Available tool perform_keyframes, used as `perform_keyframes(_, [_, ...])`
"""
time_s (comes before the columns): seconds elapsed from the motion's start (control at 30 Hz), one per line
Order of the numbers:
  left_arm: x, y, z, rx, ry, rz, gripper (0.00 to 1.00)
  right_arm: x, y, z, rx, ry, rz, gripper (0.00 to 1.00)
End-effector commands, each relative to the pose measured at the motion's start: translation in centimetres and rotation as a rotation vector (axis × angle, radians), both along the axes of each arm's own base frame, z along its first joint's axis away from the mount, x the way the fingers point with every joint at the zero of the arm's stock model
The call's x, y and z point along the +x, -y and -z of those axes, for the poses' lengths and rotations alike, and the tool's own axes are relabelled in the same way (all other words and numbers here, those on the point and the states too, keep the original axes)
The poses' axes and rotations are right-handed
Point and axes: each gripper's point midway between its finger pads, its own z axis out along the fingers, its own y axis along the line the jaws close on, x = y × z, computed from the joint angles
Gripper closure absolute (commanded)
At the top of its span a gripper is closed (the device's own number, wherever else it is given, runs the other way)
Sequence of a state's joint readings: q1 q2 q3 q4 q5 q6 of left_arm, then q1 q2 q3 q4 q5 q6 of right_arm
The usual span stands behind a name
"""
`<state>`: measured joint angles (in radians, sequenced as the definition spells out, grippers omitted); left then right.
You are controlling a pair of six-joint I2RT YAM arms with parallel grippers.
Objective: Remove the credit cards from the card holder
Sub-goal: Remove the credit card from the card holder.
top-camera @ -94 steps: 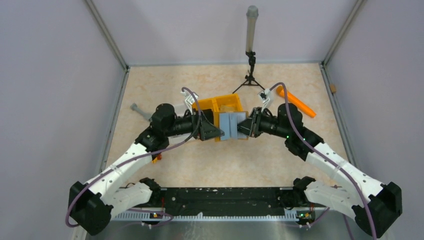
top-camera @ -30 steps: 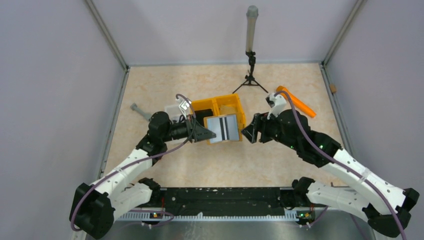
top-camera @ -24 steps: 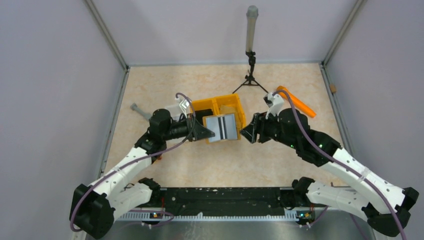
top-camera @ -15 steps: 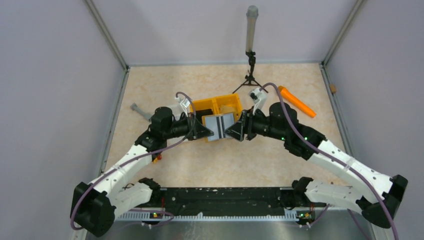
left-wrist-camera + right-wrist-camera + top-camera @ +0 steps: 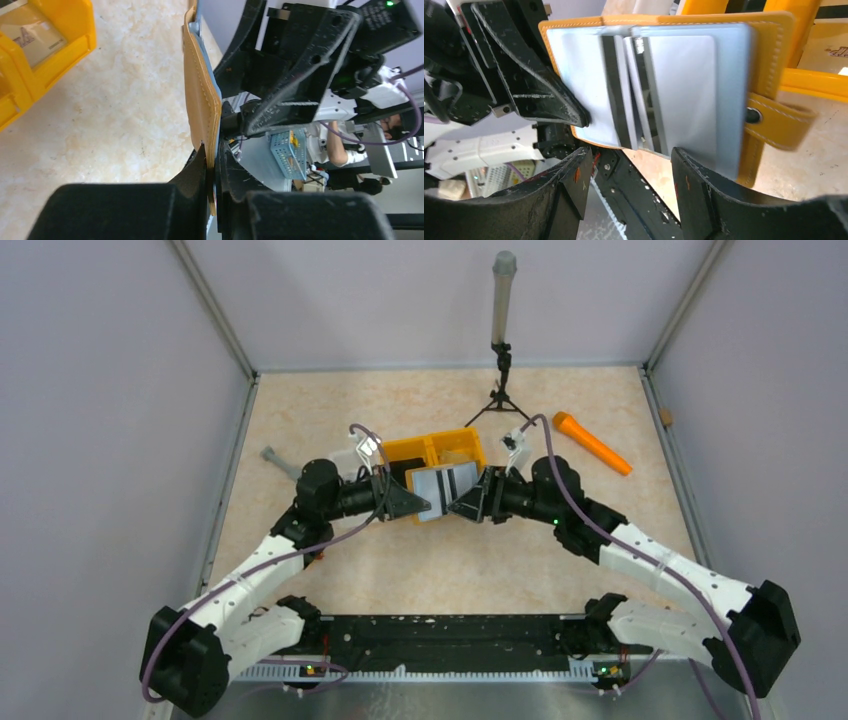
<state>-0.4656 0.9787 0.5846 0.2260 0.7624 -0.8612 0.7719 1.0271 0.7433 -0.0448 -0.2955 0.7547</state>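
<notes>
The holder (image 5: 769, 30) is a flat, soft tan rectangle with pale stitching along its rounded border, lying open and lifted off the table (image 5: 330, 405) at the near side of the bin (image 5: 440, 448). Its inner face is filled by the cards (image 5: 684, 90), smooth silvery-grey rectangles that overlap in steps, with dark stripes running down their edges near the middle. A short tan strap (image 5: 779, 120) with a dark round snap sticks out from the holder's edge on the side opposite the left gripper. In the left wrist view the holder (image 5: 202, 95) is edge-on, a thin stitched leather sheet with a bluish-grey layer against one face. The left gripper (image 5: 212, 165) has its black jaws pressed together on the holder's edge, on the left side. The right gripper (image 5: 629, 160) faces the cards with its jaws spread wide, the matte, scuffed fingers (image 5: 569, 180) on either side of the striped middle, just short of the holder's near edge; whether they touch it cannot be told. From above, both grippers meet tip to tip at the cards (image 5: 445, 483), just in front of the bin. The bin is glossy orange-yellow plastic with a divider and straight walls. To its right, well apart, lies an orange cylindrical stick (image 5: 593, 443) on the beige marbled table. Behind the bin stands a small black tripod (image 5: 498, 390) carrying an upright grey tube.
</notes>
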Motion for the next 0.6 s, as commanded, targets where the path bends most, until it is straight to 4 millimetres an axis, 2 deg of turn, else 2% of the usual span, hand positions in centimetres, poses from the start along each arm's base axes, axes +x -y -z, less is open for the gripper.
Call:
perform_keyframes(0.0, [-1.8,0.4,-4.2,-0.148,0.133,0.105,0.98,0.2,0.0,-3.5,0.152,0.045,-0.014,0.39])
perform_keyframes(0.1, [-2.6,0.5,-5.3,-0.203,0.150,0.148,0.99,-0.5,-0.2,-3.9,0.195,0.043,-0.045,0.44])
perform_keyframes(0.2, [-3.3,0.5,-6.1,-0.239,0.153,0.181,0.99,-1.1,-0.2,-5.4,0.283,0.062,-0.068,0.48])
perform_keyframes(0.4, [-3.6,0.5,-6.5,-0.256,0.147,0.199,0.98,-1.7,-0.5,-7.1,0.345,0.080,-0.111,0.57])
perform_keyframes(0.57, [-3.6,0.5,-6.4,-0.255,0.143,0.202,0.98,-1.9,-0.5,-8.1,0.375,0.089,-0.120,0.73])
